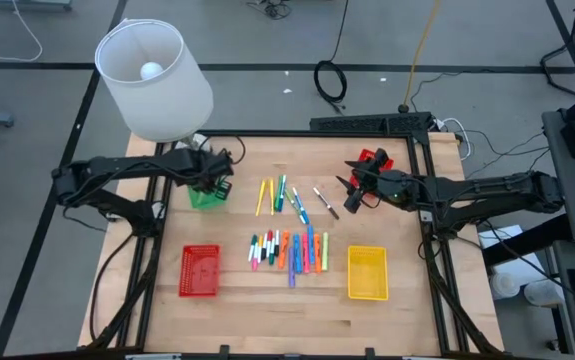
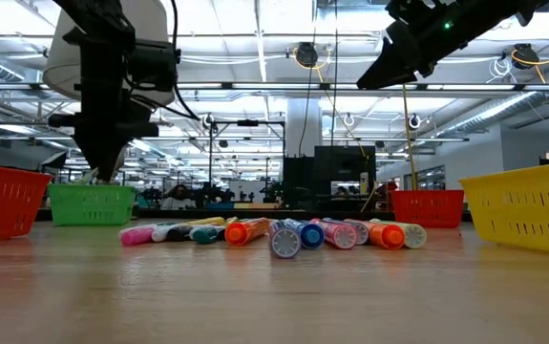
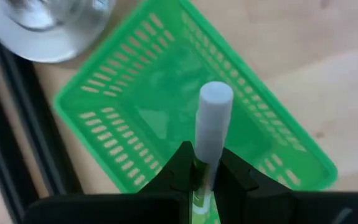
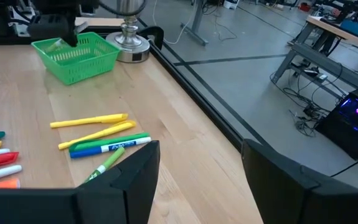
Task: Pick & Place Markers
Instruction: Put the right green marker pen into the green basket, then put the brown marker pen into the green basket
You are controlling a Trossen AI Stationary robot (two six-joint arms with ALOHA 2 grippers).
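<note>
Presently catalogued, nearest the table's front edge to farthest:

Front left: red rectangular slotted plastic basket (image 1: 199, 270), on the pale wooden table (image 1: 257, 305).

Front right: yellow rectangular slotted plastic basket (image 1: 367, 273), level with the red one, well apart from it.

Front centre: row of thin markers (image 1: 289, 252) between those two baskets, lying side by side, touching or nearly so; caps red, green, orange, blue, pink and yellow, several barrels white. Low view shows their cap ends facing the camera (image 2: 286, 235).

Middle: loose group of markers (image 1: 280, 195) farther back; two yellow ones side by side, green and blue ones just beside them, one dark-tipped white marker (image 1: 326, 202) lying apart, towards the right arm.

Back left: green rectangular slotted plastic basket (image 1: 205, 196), beside the round metal foot of a white-shaded lamp (image 1: 154, 78).

Left gripper (image 3: 204, 171): directly above the green basket, fingers clamped on a white-barrelled marker with green print (image 3: 211, 134); the marker stands roughly upright, its white end pointing up, the other end down into the basket, clear of the basket floor.

Back right: second red slotted basket (image 1: 374, 160), partly hidden under the right arm.

Right gripper (image 1: 351, 193): raised above the table near the back-right red basket, just beyond the dark-tipped marker; fingers spread wide, nothing between them.

Beyond the table: grey floor, black cables, black table frame.
</note>
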